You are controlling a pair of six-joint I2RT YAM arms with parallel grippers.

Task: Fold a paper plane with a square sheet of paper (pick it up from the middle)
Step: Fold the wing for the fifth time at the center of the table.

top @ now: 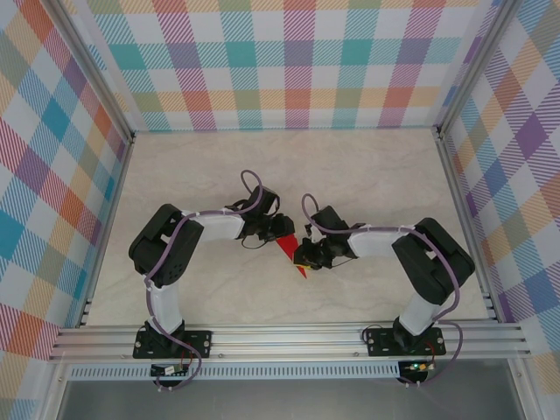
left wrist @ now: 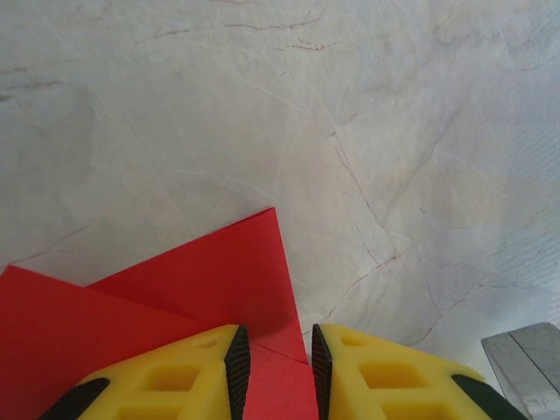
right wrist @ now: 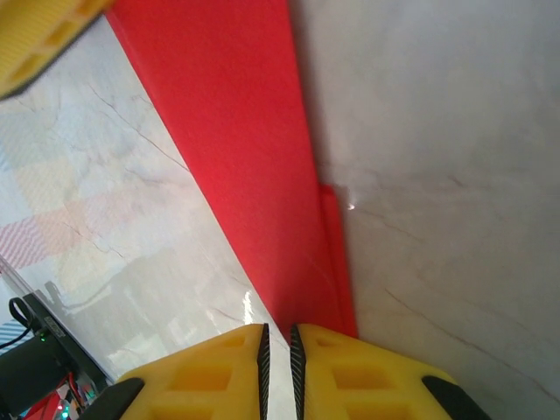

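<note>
**Marble-look table: red paper between both grippers**

Setting: pale veined table (top: 367, 175), plaid walls (top: 262, 61) on three sides, aluminium rail (top: 289, 337) at the near edge carrying both arm bases.

Paper (top: 290, 254): bright red, folded into a narrow wedge. It sits beyond the middle of the rail, well apart from it, where the two arms meet. Its long axis runs roughly away from the rail, leaning a little. The wide end is farther from the rail and the narrow tip points back toward it, slightly to the right.

Left gripper (left wrist: 280, 337): at the wide end, the end farther from the rail. In its wrist view two layers overlap. One sharp corner points away from the fingers, and a crease line crosses just ahead of them. The jaws stand part-way apart with red paper filling the gap. I cannot tell whether the pads clamp it or only bracket it. A grey metal piece (left wrist: 525, 359) shows at the lower right, unidentified.

Right gripper (right wrist: 278, 331): at the narrow end, nearer the rail. In its wrist view the paper is a long red strip running from the far end straight down to the fingers. A thin folded flap lies along its right edge. The jaws are almost pressed together, with the end of the strip just ahead of the fingertips. A yellow finger (right wrist: 44, 35) of the left gripper shows at the strip's far end.
</note>
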